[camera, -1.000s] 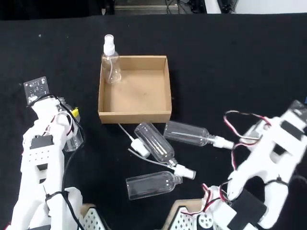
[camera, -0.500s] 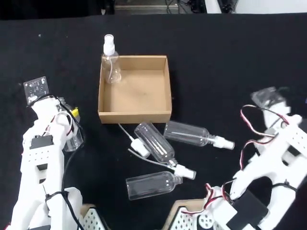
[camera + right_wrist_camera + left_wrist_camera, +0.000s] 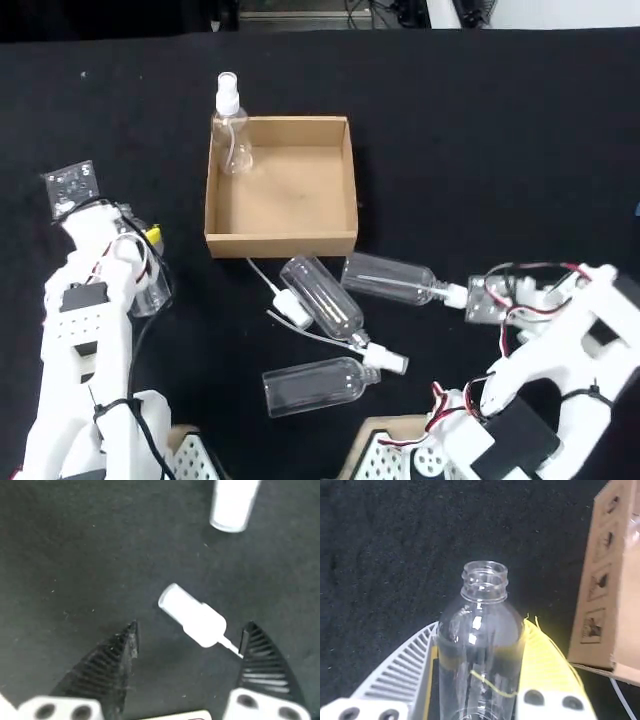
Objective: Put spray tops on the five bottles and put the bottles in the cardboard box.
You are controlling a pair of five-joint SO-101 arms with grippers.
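Left gripper (image 3: 482,630): pinches an uncapped bottle (image 3: 481,650), left of the cardboard box (image 3: 282,243).
Right gripper (image 3: 190,627): fingers spread either side of a spray top (image 3: 192,615), near-right of the box.
Lying bottles (image 3: 322,298): three, just beside the box's near side.
Standing bottle (image 3: 231,140): capped, in the box's far-left corner.

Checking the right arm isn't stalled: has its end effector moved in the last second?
Yes. The right end effector has swung leftward in the high view, toward the cardboard box.
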